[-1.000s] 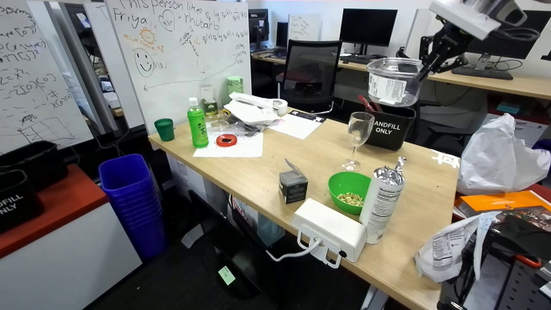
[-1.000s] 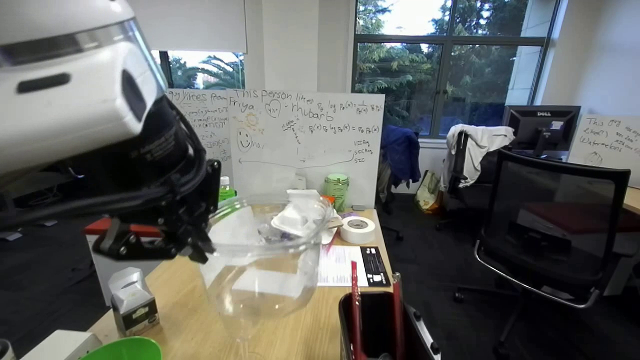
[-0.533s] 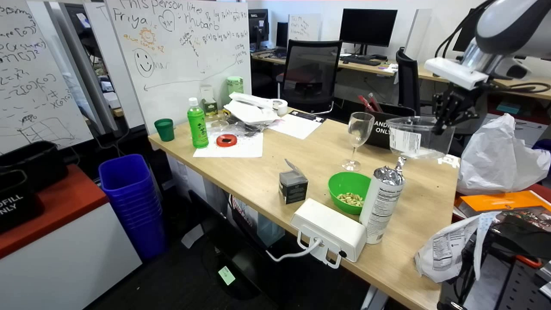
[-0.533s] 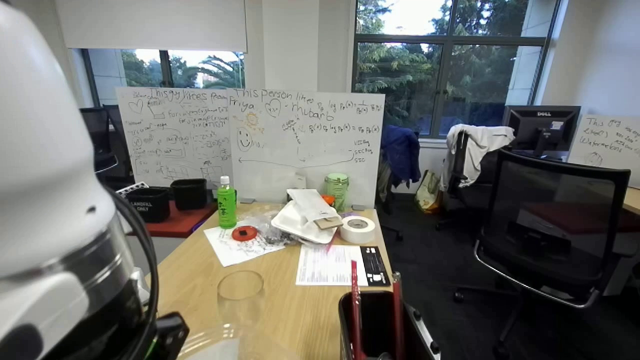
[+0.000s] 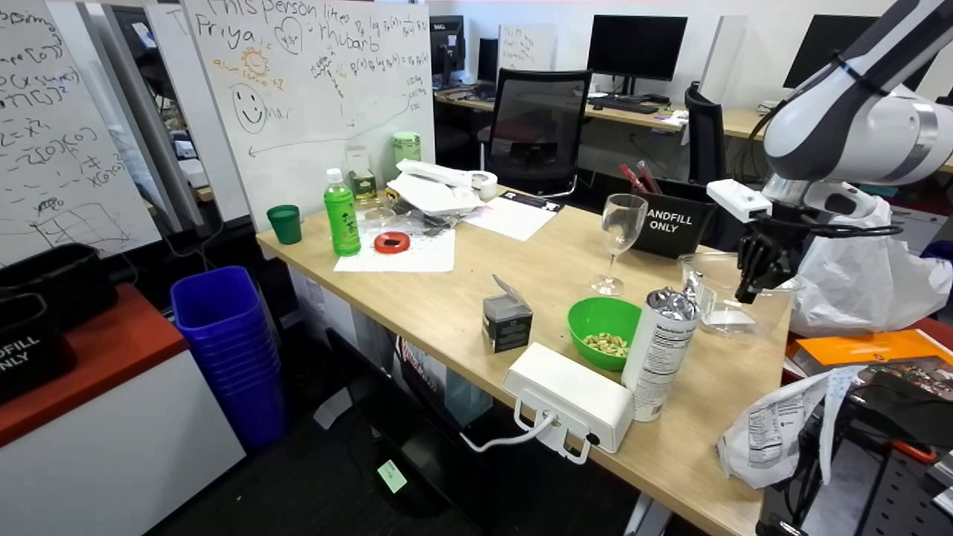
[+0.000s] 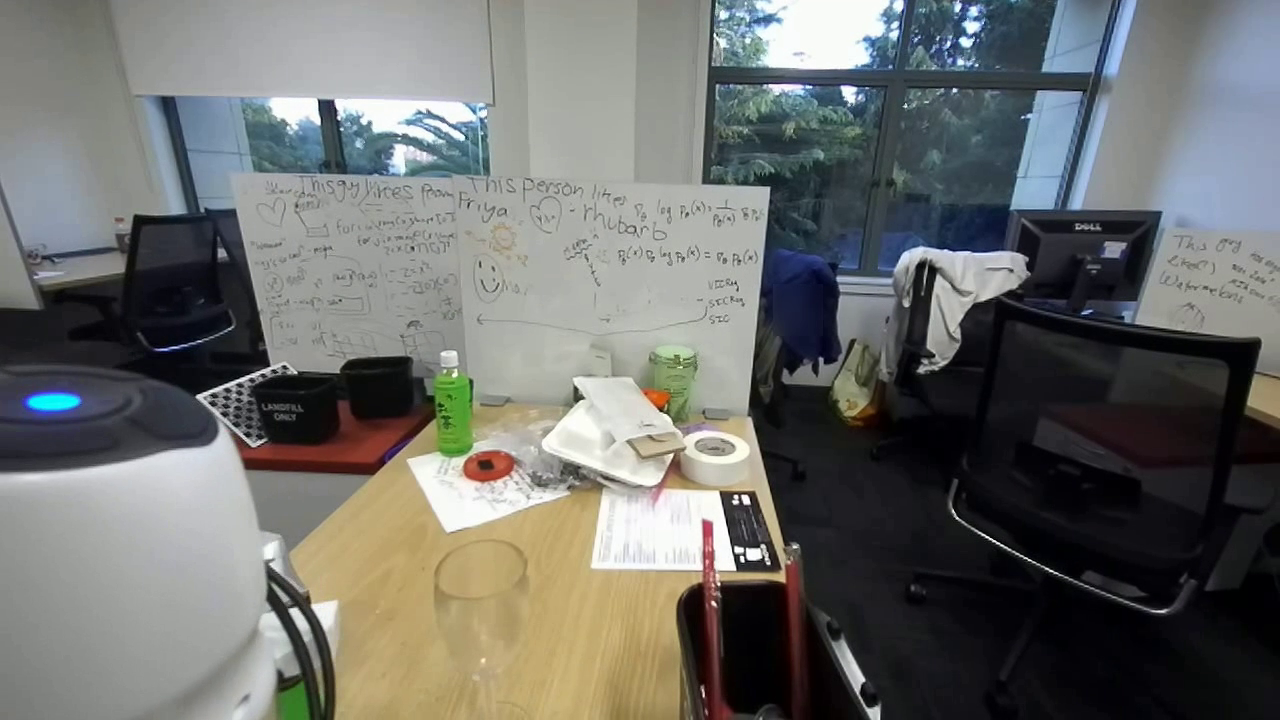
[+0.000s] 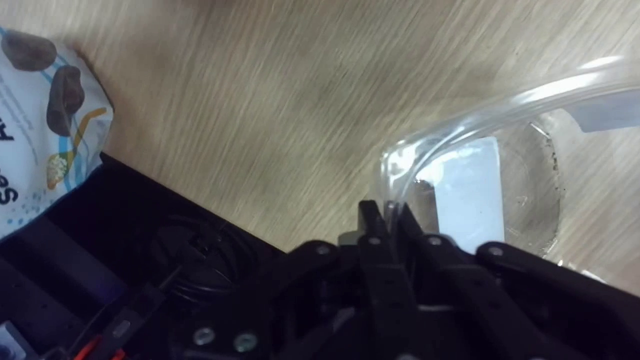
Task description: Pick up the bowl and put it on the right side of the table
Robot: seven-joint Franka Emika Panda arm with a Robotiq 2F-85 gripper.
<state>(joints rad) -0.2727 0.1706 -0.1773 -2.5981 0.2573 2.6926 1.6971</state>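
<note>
The clear plastic bowl (image 5: 721, 286) with white labels is low over the right end of the wood-topped table (image 5: 536, 268) in an exterior view. It also shows in the wrist view (image 7: 527, 180). My gripper (image 5: 744, 296) points down at the bowl's near rim. In the wrist view its fingers (image 7: 386, 210) are closed round the rim, one inside and one outside. The bowl looks about upright. I cannot tell whether its base touches the table top. In an exterior view the table (image 6: 380, 600) shows, but the bowl and gripper are out of view.
A tall foil-topped canister (image 5: 663, 357), a green bowl (image 5: 595, 327) of nuts, a wine glass (image 5: 624, 223) and a black bin (image 5: 666, 223) stand near the bowl. A white bag (image 5: 867, 275) lies beyond the table's end. A snack bag (image 7: 55, 125) hangs at the table edge.
My gripper has carried the bowl down and to the right, from above the black bin to low over the table's right end. The gripper and bowl have left an exterior view.
</note>
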